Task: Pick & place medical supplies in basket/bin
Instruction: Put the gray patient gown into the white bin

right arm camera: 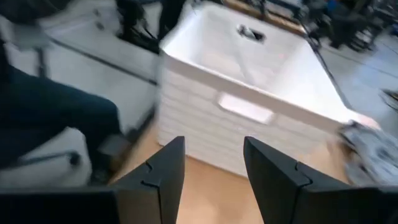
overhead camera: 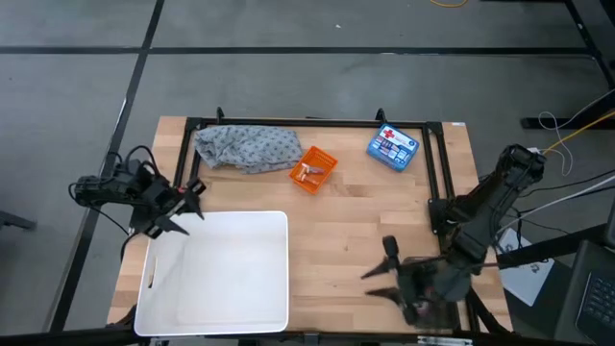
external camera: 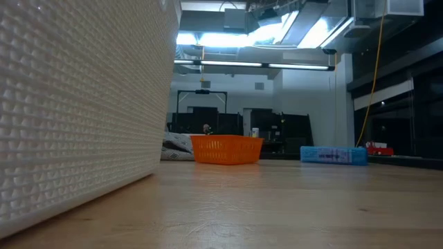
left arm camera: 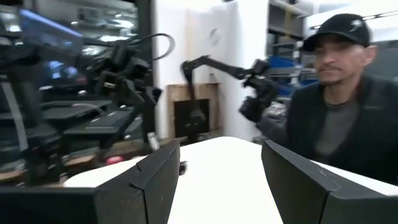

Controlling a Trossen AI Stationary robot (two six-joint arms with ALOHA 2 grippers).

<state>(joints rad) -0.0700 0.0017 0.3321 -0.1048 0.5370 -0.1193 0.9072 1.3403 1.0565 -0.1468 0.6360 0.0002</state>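
The small orange basket stands on the far middle of the table, with small pieces inside; it also shows in the low view. The grey patterned cloth lies crumpled to its left. My left gripper hovers open at the far left corner of the white tub, fingers apart in the left wrist view. My right gripper is open near the table's near right, facing the tub's side. Neither touches anything.
A large white tub fills the near left of the table. A blue packet lies at the far right. A black frame runs along the far edge. A person in a cap shows at the table's near side.
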